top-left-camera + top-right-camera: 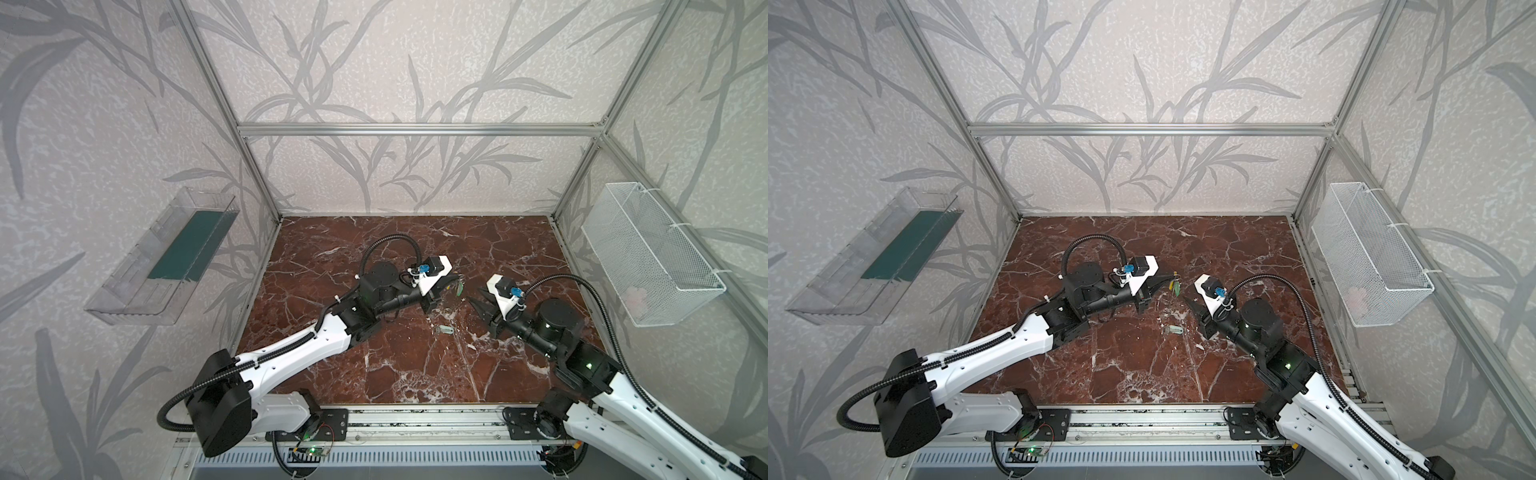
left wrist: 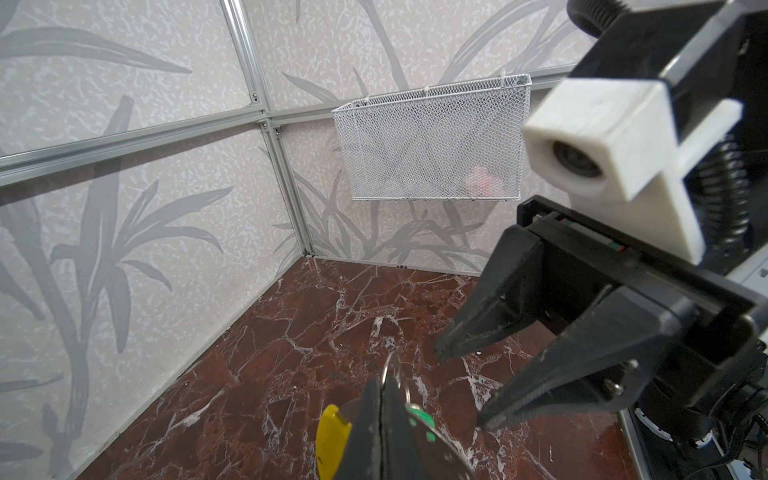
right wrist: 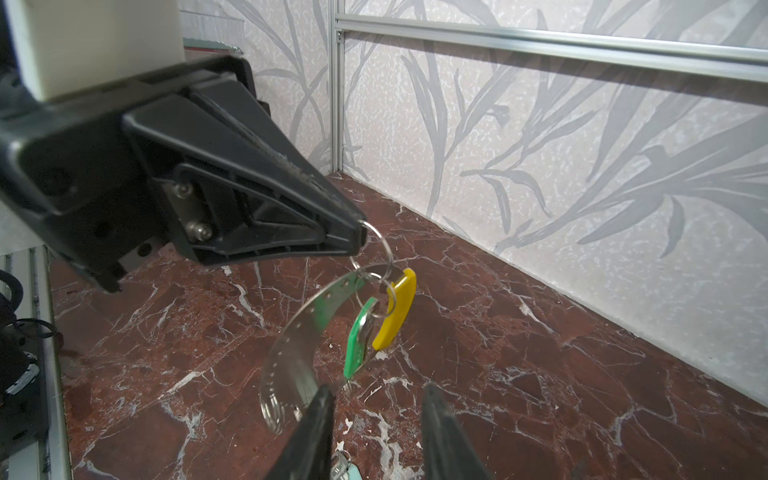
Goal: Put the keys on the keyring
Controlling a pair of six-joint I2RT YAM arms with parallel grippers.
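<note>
My left gripper [image 2: 383, 386] is shut on a thin wire loop at the top of the keyring [image 3: 291, 345]. The keyring is a few thin wire rings holding a grey strip with small holes and a yellow key [image 3: 397, 311], and it hangs above the marble floor. One green key [image 3: 357, 336] dangles on it beside the yellow one. Another, pale-green key [image 1: 446, 329] lies flat on the floor below. My right gripper [image 3: 378, 390] is open with nothing between its fingers. It faces the hanging keyring from close by, and its tips are just short of the strip's lower end.
A white mesh basket [image 1: 648, 249] hangs on the right wall with something pink inside. A clear plastic tray [image 1: 166, 257] is fixed to the left wall. Aluminium frame posts and walls bound the marble floor [image 1: 415, 374].
</note>
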